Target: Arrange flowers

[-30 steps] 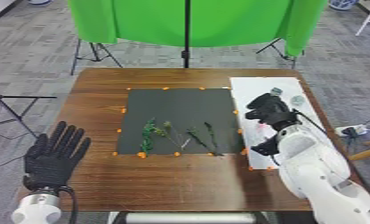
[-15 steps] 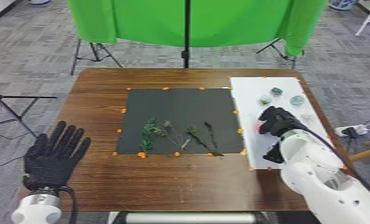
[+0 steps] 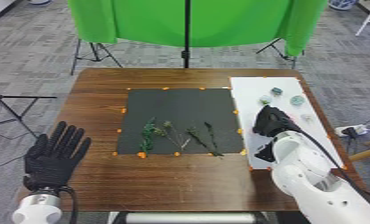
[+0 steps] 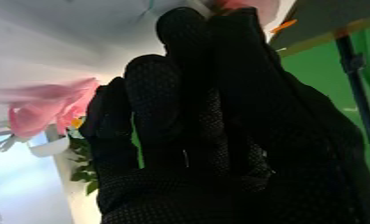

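Flowers (image 3: pixel 297 100) on the white sheet (image 3: pixel 248 85), right side of the table (image 3: pixel 93 100); right hand (image 3: pixel 272 121) over that same sheet, partly closed, fingers curled close together; contact with the sheet, cannot tell. Right wrist view: pink petals (image 4: pixel 251 6) right by the fingertips, whether touching cannot tell; more pink petals (image 4: pixel 53 107) beside the hand, out of focus, with green leaves (image 4: pixel 79 165) near them.

Head view, beyond the hand: a pale flower (image 3: pixel 307 118) near its outer side; farther up the sheet, a pale green flower (image 3: pixel 266 100) and a blue-green one (image 3: pixel 276 91) close together. Green stems (image 3: pixel 148 136) spread side by side on the near part of the black sheet (image 3: pixel 164 105), left of the white one; orange marks (image 3: pixel 165 88) along the edges; left hand (image 3: pixel 55 156) at the table's left side, open, fingers spread; green cloth (image 3: pixel 137 22) hung behind.
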